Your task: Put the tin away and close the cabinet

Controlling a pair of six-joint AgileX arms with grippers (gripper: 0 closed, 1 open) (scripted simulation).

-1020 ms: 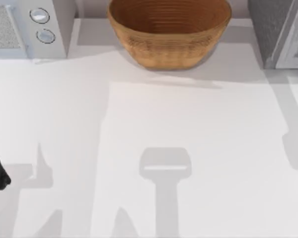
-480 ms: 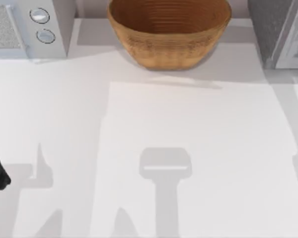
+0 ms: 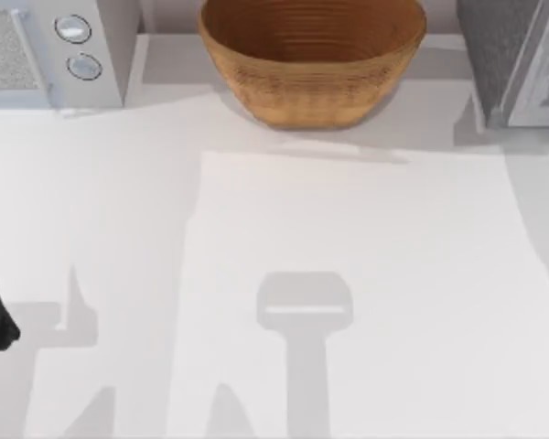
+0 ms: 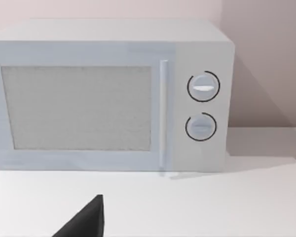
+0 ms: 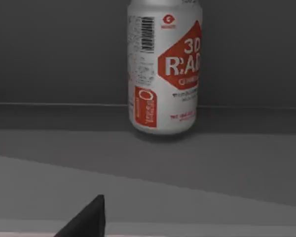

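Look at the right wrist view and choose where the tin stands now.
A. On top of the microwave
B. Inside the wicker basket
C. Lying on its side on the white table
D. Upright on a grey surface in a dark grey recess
D: the tin stands upright on a grey surface with dark grey wall behind it, nothing gripping it; the wicker basket and the microwave are seen elsewhere.
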